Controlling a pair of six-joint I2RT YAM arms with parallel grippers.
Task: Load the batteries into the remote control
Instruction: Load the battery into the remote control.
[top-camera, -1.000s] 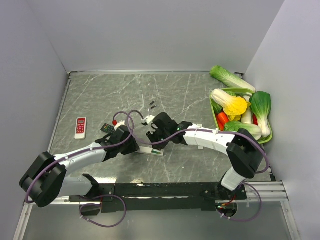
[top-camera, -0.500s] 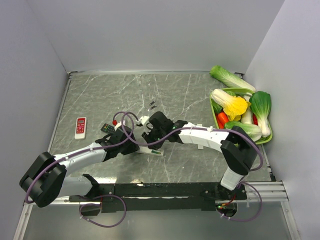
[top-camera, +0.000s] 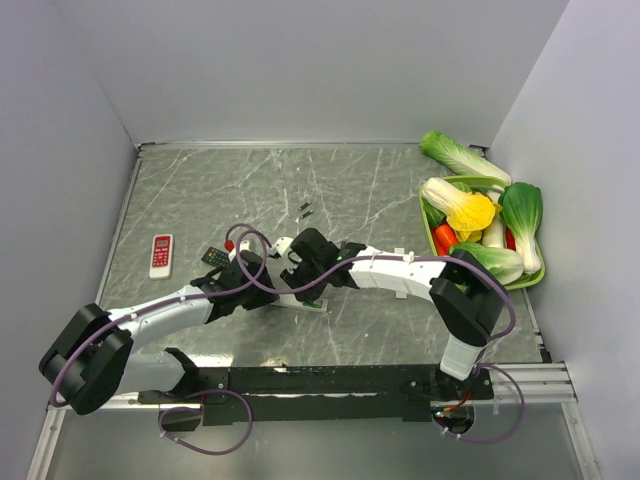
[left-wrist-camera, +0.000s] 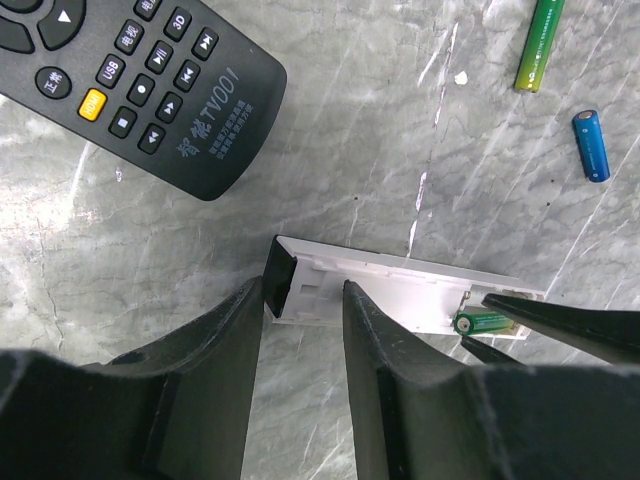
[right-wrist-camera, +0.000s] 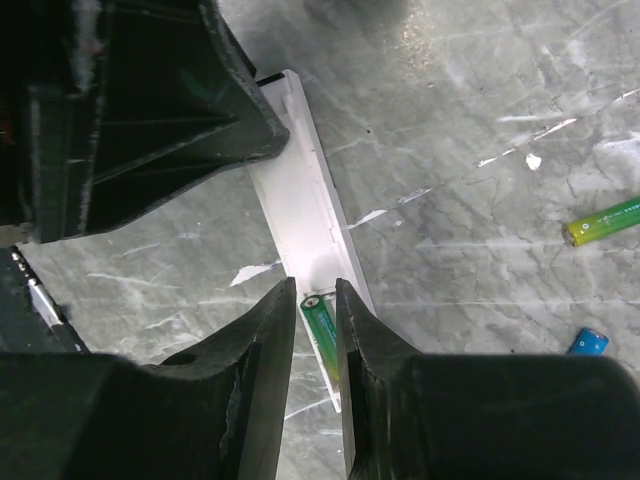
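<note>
The white remote control (top-camera: 305, 302) lies back-up with its battery bay open. My left gripper (left-wrist-camera: 300, 300) is part open around its left end, one finger outside the end wall and one inside the bay. At the other end my right gripper (right-wrist-camera: 315, 295) is part open around a green battery (right-wrist-camera: 322, 325) lying in the bay, also seen as a green battery (left-wrist-camera: 485, 322) in the left wrist view. A loose green battery (right-wrist-camera: 605, 222) and a blue battery (right-wrist-camera: 588, 342) lie on the table beyond; the top view shows them as small dark batteries (top-camera: 305, 210).
A black remote (left-wrist-camera: 150, 80) lies just left of my left gripper. A red-and-white remote (top-camera: 161, 254) sits further left. A green tray (top-camera: 530, 278) of toy vegetables stands against the right wall.
My right arm has slid left and down over the white remote, bringing its gripper close to the left one. The left arm has not moved.
</note>
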